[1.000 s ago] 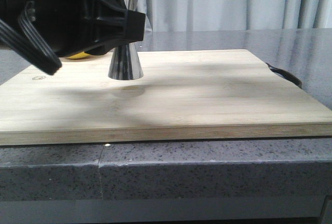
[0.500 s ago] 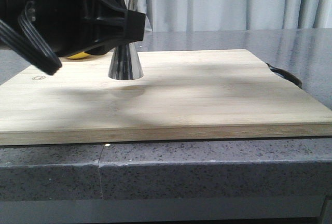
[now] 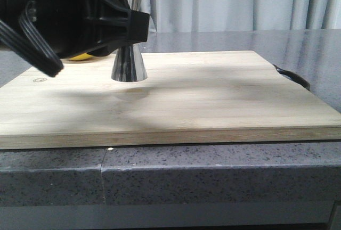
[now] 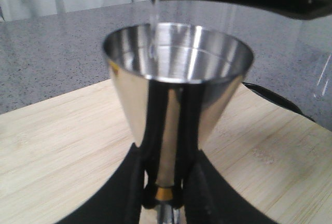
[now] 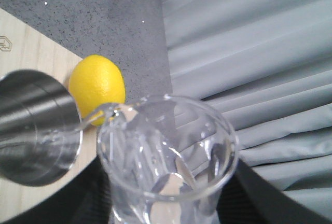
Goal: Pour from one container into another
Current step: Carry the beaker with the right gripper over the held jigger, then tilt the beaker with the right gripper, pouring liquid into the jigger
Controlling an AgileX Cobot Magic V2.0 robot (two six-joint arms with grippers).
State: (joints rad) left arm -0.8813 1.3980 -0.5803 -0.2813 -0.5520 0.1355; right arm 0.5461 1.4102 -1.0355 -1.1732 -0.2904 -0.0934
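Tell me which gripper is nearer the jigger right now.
Left. The left gripper is clamped on the jigger at its waist; the right gripper holds the beaker, tipped just above the jigger's rim.

Soft, even daylight throughout; the shiny steel hourglass jigger (image 4: 176, 94) mirrors bright streaks, while the black left arm (image 3: 58, 19) looms blurred.

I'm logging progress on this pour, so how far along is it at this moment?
Done: the left gripper holds the jigger by its waist, upright on the cutting board; the right gripper holds the beaker tipped, its lip over the jigger's rim. In hand: a thin clear stream falls into the cup. Left: finishing the pour and righting the beaker; the fill level is unclear.
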